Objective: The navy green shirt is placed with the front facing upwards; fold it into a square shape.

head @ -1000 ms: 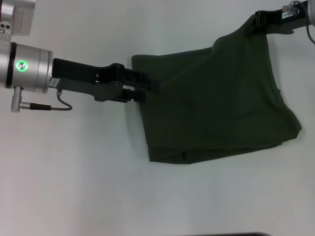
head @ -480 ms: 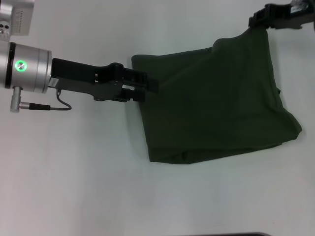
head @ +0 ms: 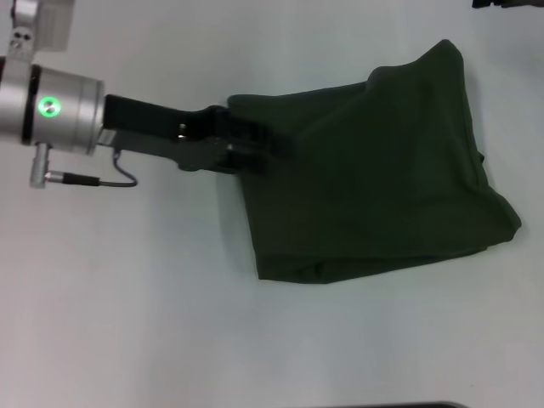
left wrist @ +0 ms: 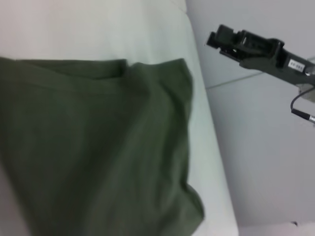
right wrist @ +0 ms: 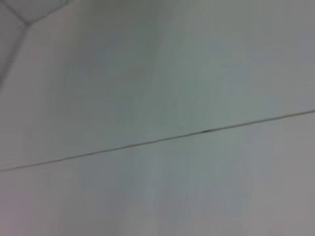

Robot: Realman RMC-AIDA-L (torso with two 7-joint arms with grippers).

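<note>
Released from the shirt's point(head: 374, 178) far corner, the right tool point(left wrist: 244, 44) has withdrawn far right, grip unclear; the left tool point(head: 270, 146), grip unclear, reaches level over the shirt's left edge.

White counter point(head: 153, 289) in front of me; only the navy green shirt point(head: 374, 187) lies on it, folded over, plain green side up, bunched toward my right.

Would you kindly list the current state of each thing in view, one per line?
navy green shirt: folded over, plain side up, lying rumpled on the white table, not yet square.
left hand: at the shirt's left edge.
right hand: off the shirt, raised beyond the table's far edge.
</note>
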